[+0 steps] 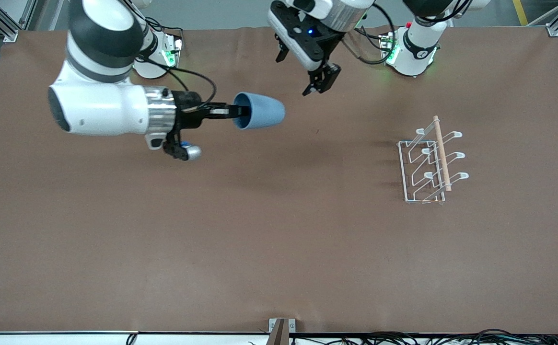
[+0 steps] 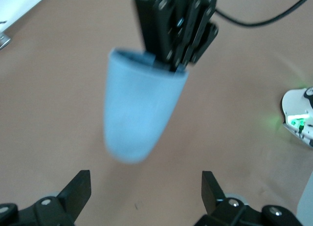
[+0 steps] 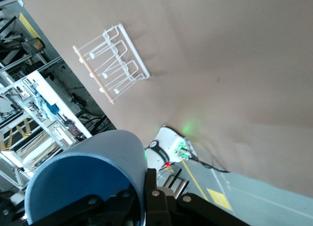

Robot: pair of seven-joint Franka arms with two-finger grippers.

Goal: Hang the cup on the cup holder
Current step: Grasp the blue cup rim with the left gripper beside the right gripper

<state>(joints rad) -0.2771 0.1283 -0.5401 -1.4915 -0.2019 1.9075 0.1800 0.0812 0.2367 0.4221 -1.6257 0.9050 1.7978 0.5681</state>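
My right gripper [image 1: 240, 111] is shut on the rim of the light-blue cup [image 1: 260, 111] and holds it on its side in the air, above the table toward the right arm's end. One finger is inside the cup [image 3: 83, 177] and one outside. The cup [image 2: 139, 108] also shows in the left wrist view, held by the right gripper's fingers [image 2: 176, 35]. My left gripper [image 1: 322, 81] is open and empty in the air close by the cup, near the robots' side of the table. The white wire cup holder [image 1: 430, 163] with its wooden rod stands toward the left arm's end; it shows in the right wrist view [image 3: 112, 59].
The brown table [image 1: 260, 239] is bare apart from the rack. The arm bases [image 1: 411, 48] stand along the edge by the robots. Cables and a small bracket [image 1: 281, 328] lie at the edge nearest the front camera.
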